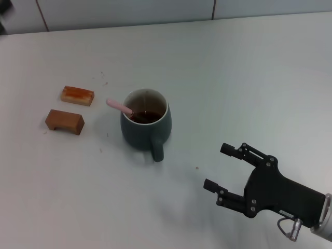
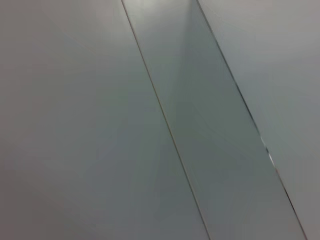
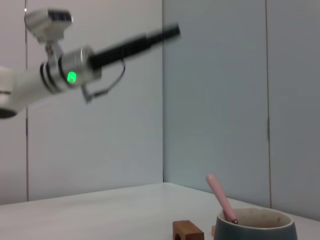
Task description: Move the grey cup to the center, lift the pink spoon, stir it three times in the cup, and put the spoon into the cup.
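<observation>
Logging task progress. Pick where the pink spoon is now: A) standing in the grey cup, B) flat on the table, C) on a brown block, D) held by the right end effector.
A: the pink spoon leans on the rim inside the grey cup; the right end effector is open, apart.

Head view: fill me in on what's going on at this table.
Nothing is being held. The pink spoon stands in the grey cup, its handle leaning over the rim toward two brown blocks. The right gripper hovers open over the table, apart from the cup. The left gripper is raised, off to the side.
</observation>
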